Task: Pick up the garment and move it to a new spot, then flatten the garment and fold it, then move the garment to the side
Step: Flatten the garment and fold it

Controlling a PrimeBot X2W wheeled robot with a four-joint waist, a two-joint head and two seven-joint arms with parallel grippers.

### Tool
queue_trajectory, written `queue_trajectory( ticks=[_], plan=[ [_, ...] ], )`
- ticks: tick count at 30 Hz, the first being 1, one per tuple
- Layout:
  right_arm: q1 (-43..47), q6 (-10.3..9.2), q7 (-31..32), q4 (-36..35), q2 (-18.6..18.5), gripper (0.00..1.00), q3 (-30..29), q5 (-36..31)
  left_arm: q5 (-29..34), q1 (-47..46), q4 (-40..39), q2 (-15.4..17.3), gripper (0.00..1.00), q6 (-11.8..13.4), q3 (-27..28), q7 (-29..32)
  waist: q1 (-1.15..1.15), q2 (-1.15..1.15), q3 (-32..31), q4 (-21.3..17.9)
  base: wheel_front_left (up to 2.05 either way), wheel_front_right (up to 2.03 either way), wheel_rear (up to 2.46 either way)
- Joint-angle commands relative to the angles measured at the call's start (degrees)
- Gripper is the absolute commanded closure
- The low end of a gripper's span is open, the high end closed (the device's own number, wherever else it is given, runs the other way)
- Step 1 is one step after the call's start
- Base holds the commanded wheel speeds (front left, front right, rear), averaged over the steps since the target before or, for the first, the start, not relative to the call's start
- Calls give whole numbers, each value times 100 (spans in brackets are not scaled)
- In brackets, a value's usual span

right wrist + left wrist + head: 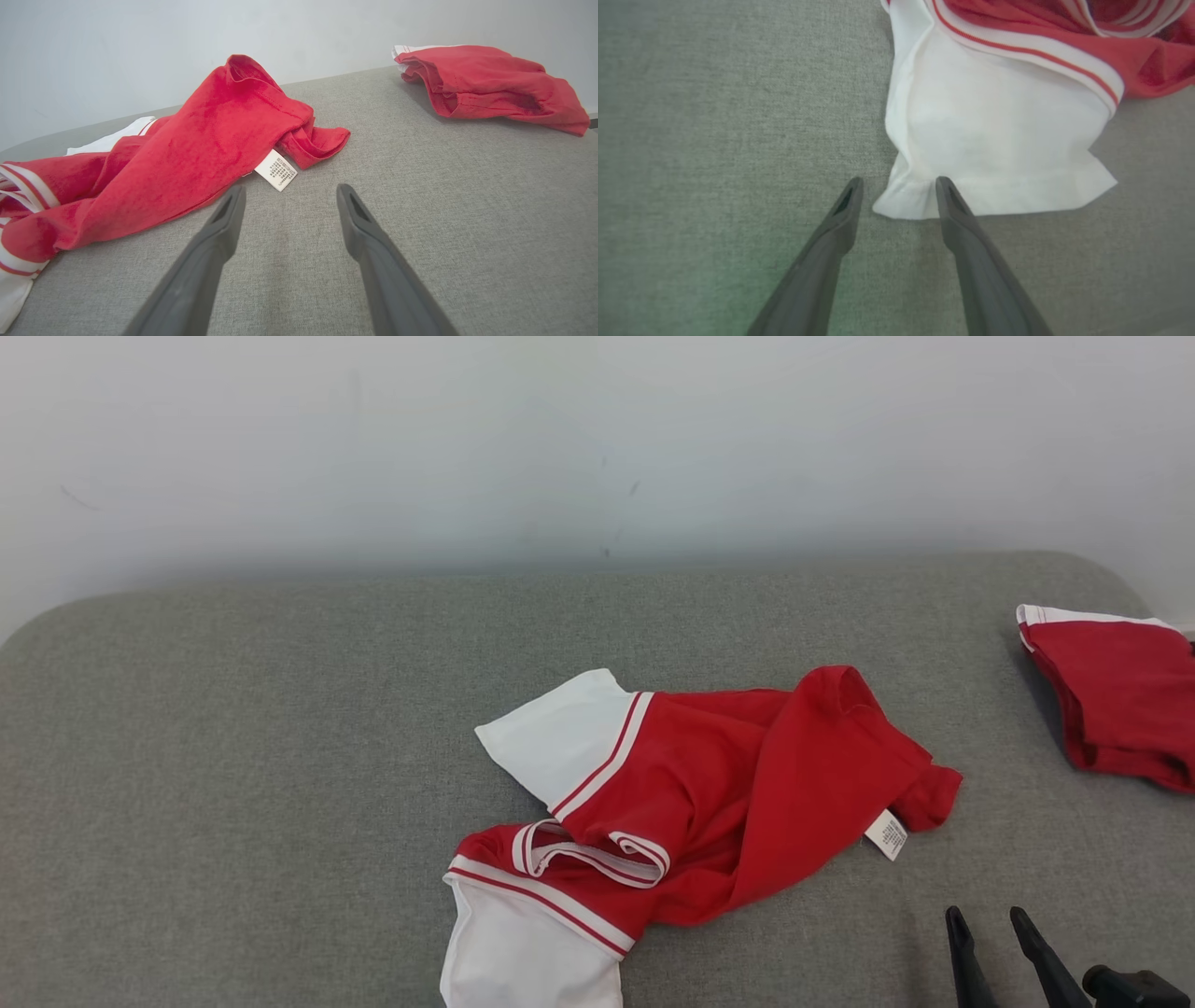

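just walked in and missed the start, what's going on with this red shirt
The robot looks set to lift the crumpled red and white garment on the grey surface. Its left gripper, open, straddles the hem corner of a white sleeve, nothing gripped yet. The right gripper is open over bare surface near the care label. A second red garment lies further right.
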Motion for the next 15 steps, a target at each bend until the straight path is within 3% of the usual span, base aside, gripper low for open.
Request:
queue_trajectory(
  ticks=[1,9,15],
  plan=[
    [-61,1,-1,8,-31,0,-8,18,2,-41,16,-10,100,-18,-26,19,0,0,14,9,0,0,0],
    [-426,1,-1,103,-183,0,77,-133,115,-86,-479,176,100,164,69,-314,0,0,142,229,0,0,0],
    [-997,1,-2,435,-613,0,242,-319,121,-55,-977,382,100,311,238,-441,0,0,274,432,0,0,0]
  ],
)
